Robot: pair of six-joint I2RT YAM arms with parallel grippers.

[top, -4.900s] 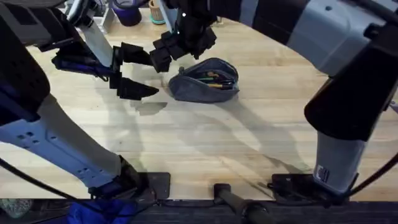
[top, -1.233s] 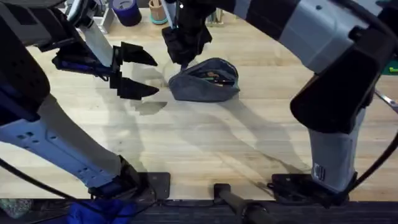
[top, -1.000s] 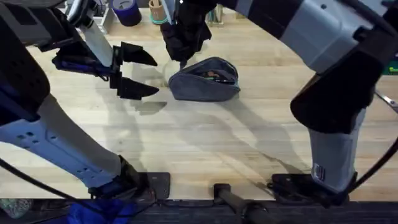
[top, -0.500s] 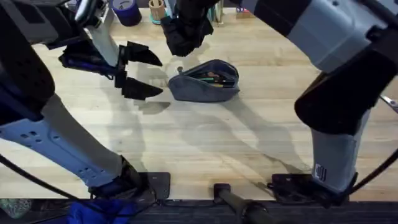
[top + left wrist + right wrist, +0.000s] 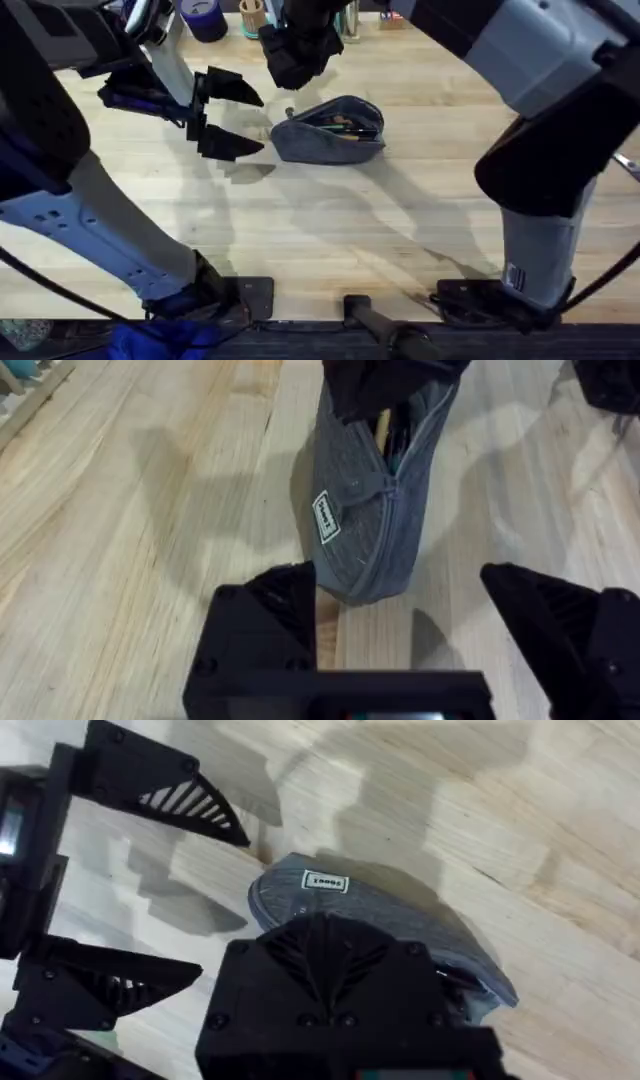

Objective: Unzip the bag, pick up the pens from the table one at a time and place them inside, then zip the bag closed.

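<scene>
since the earlier frames the right tool (image 5: pixel 296 60) has lifted clear of the bag (image 5: pixel 330 130) and hangs above its pull end, fingers together and holding nothing. left tool (image 5: pixel 232 115) sits just beside that end, fingers wide apart. the bag lies on the desk (image 5: pixel 350 220) toward the far edge, zipper partly open, pens (image 5: pixel 345 123) showing inside.
</scene>
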